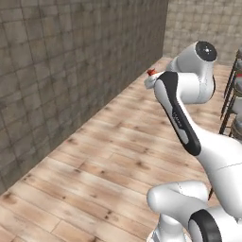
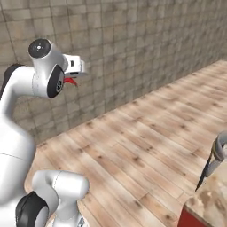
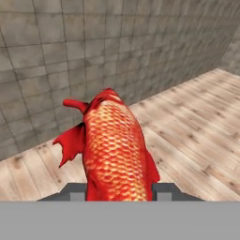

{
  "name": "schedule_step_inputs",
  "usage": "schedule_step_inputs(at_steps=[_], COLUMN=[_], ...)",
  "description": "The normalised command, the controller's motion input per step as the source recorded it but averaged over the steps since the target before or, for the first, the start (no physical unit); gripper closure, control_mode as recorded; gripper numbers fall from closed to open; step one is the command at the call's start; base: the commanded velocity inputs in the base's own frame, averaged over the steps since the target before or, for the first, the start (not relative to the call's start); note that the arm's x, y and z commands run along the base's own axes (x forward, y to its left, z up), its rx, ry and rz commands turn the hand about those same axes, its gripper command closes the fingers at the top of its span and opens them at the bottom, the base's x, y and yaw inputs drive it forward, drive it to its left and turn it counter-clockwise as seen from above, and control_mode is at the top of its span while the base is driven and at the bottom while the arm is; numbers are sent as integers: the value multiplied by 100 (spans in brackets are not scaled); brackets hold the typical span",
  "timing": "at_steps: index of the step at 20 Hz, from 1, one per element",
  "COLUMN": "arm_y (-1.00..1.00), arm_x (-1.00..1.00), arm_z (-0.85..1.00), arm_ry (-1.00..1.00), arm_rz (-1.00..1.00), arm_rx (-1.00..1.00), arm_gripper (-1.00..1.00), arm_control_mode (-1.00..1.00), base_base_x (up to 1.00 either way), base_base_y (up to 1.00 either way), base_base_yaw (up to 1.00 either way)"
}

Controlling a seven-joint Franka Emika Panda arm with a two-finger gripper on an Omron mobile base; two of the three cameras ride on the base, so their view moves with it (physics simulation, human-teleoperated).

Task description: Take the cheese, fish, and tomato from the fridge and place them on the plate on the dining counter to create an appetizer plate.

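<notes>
The white arm rises from its base, bends at a dark-capped elbow joint held high, and folds forward so that the wrist and hand sit up at about shoulder height, well above the floor. The pincer [image 3: 120, 191] points ahead and slightly down, its 2 dark fingertips [image 3: 75, 191] set partway apart and pressed against the sides of the fish [image 3: 115, 150], which juts out lengthwise between them, tail end foremost.

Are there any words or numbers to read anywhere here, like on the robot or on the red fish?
None: no word, number or sign can be read here.
The fish in the gripper shows scales, no writing.
The arm has a faint mark on its dark strip, too blurred to read.
</notes>
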Motion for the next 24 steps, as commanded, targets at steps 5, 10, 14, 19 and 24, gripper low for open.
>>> schedule_step_inputs(at_steps=[5,10,14,19,24], arm_y=[0,0,0,0,0], arm_x=[0,0,0,0,0], arm_z=[0,0,0,0,0], arm_ry=[0,0,0,0,0], arm_rz=[0,0,0,0,0], arm_rx=[0,0,0,0,0], arm_gripper=[100,100,100,100,100], arm_control_mode=[100,100,100,100,100], base_base_x=[100,100,100,100,100], base_base_y=[40,33,17,0,0], base_base_yaw=[-34,-27,-27,-46,-56])
